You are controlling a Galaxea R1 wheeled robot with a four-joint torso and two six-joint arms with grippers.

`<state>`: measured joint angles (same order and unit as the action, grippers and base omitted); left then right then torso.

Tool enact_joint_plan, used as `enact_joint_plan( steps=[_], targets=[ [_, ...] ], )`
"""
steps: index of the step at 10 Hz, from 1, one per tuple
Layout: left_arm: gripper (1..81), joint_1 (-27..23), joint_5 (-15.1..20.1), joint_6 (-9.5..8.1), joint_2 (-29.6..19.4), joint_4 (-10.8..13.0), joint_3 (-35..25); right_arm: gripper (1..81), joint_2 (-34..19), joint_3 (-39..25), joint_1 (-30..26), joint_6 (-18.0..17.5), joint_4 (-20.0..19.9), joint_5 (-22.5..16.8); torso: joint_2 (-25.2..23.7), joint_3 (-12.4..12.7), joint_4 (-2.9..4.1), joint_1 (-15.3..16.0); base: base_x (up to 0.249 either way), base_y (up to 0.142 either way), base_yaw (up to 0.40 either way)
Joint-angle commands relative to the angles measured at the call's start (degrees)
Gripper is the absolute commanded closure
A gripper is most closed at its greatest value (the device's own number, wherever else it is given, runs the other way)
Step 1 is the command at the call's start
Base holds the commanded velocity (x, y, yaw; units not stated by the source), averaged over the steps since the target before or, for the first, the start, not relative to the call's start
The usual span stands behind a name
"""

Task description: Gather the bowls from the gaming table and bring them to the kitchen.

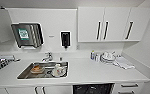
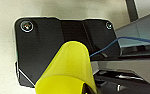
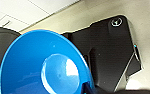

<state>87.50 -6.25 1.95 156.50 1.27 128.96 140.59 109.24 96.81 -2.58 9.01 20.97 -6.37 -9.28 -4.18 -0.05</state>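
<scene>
Yellow plastic is looming close in the left wrist view: the yellow bowl (image 2: 68, 70) is hanging right in front of the left wrist camera, above my dark base, apparently being carried there, though whether the left gripper is pinching its rim I cannot tell, since only a dark fingertip is showing. Likewise the blue bowl (image 3: 44, 66) is hanging at the right gripper, above my dark base, its glossy inside catching a highlight; the right gripper's state I cannot tell either.

Both bowls are looking light, thin-walled and stiff, with a smooth, probably slippery skin, so I judge the rim to be the sensible place to take hold, one finger inside and one outside.

Farther off, the head view is looking down on the kitchen: a white worktop (image 1: 91, 71) is stretching left to right, a steel sink (image 1: 43, 70) with dishes in it is lying at near left, a tap (image 1: 48, 57) is standing behind it, and white cabinets (image 1: 111, 23) are hanging at far right.
</scene>
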Motion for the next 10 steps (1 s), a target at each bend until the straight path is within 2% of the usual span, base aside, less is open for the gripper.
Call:
enact_joint_plan(
  steps=[1, 3, 4, 5, 7, 9, 10],
  targets=[
    [81.1, -2.55, 2.83, 0.42, -0.92, 0.66, -1.16, 81.1, -2.31, -1.85, -1.65, 0.22, 1.19, -2.34, 0.00, -5.21, 0.00, 0.05, 0.000, 0.000, 0.000],
    [81.1, -2.81, 2.74, 0.33, -2.32, 0.58, -3.26, 81.1, -2.40, -1.94, -1.92, 0.30, 1.19, -2.34, 0.00, -8.55, 0.00, 0.05, 0.000, 0.000, 0.000],
    [81.1, -3.69, 2.83, 0.07, -3.82, 0.58, -5.56, 81.1, -2.40, -1.94, -2.01, 0.21, 1.19, -2.25, 0.00, -5.18, 0.00, 0.05, 0.000, 0.000, 0.000],
    [81.1, -4.92, 2.83, -0.02, -6.60, 0.58, -10.61, 81.1, -2.40, -1.94, -2.18, 0.21, 1.10, -2.25, 0.02, -6.69, 0.00, 0.05, 0.000, 0.000, 0.000],
    [81.1, -8.08, 3.09, -0.10, -11.97, 0.23, -19.57, 81.1, -2.48, -1.85, -2.27, 0.21, 1.10, -2.25, 0.05, -7.69, 0.00, 0.08, 0.000, 0.000, 0.000],
    [81.1, -11.60, 3.53, -0.19, -16.72, -0.13, -26.45, 81.1, -2.57, -2.20, -2.18, 0.21, 1.18, -2.16, 0.07, -7.63, 0.00, 0.10, 0.000, 0.000, 0.000],
    [81.1, -13.35, 3.70, -0.28, -18.84, -0.13, -29.46, 81.1, -2.57, -2.38, -2.27, 0.21, 1.19, -2.16, 0.07, -10.71, 0.00, 0.10, 0.000, 0.000, 0.000]
  ],
)
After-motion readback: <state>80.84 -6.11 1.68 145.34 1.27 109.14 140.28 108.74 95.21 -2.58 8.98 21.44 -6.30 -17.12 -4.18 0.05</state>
